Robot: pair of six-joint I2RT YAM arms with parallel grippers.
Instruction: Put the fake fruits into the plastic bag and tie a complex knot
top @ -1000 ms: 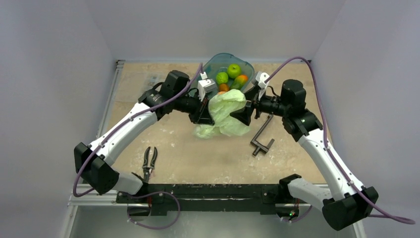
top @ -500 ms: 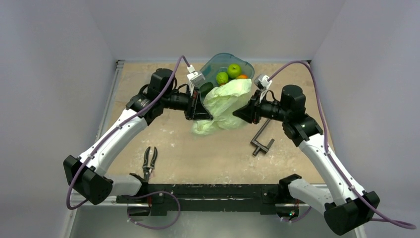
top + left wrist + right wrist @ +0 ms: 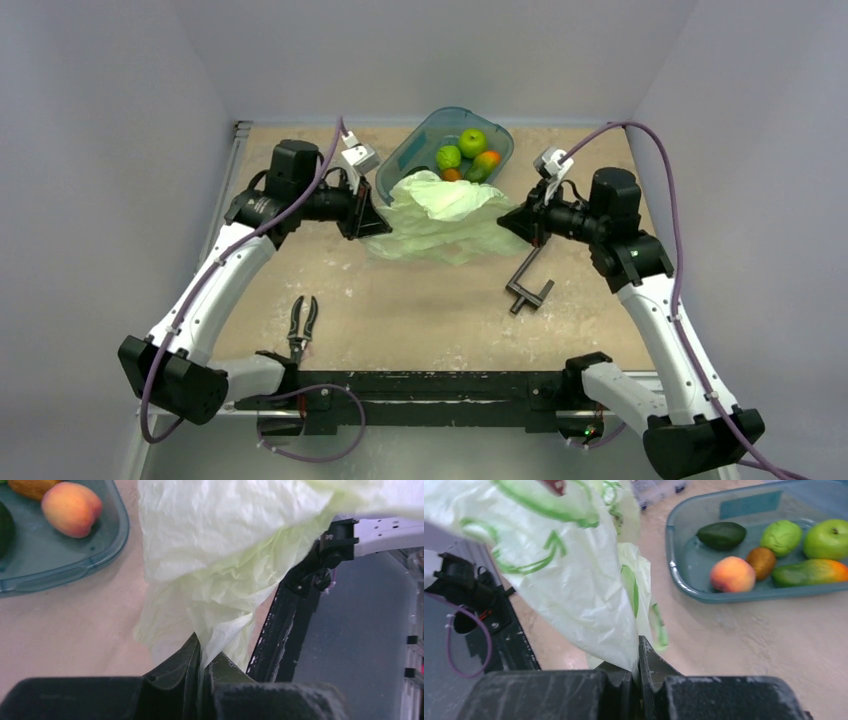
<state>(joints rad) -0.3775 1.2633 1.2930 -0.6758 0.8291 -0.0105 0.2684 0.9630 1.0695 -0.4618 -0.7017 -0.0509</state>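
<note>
The pale green plastic bag (image 3: 435,215) hangs stretched wide between my two grippers, just in front of the tub. My left gripper (image 3: 372,216) is shut on its left edge, and the film runs down between the fingertips in the left wrist view, bag (image 3: 220,545), gripper (image 3: 202,654). My right gripper (image 3: 510,222) is shut on the right edge, bag (image 3: 569,580), gripper (image 3: 636,656). The fake fruits lie in the teal tub (image 3: 676,575): avocado (image 3: 722,535), lime (image 3: 781,537), green apple (image 3: 826,539), peach (image 3: 732,574), mango (image 3: 809,572).
A small brown fruit (image 3: 762,561) also lies in the tub (image 3: 420,150). A dark C-clamp (image 3: 528,275) lies on the table right of centre, below my right gripper. Pliers (image 3: 302,322) lie near the front left. A black rail (image 3: 420,385) runs along the near edge.
The right gripper has shut on the bag's right edge. Both arms have drawn apart, left going left and right going right, pulling the bunched bag out wide and uncovering the tub.
</note>
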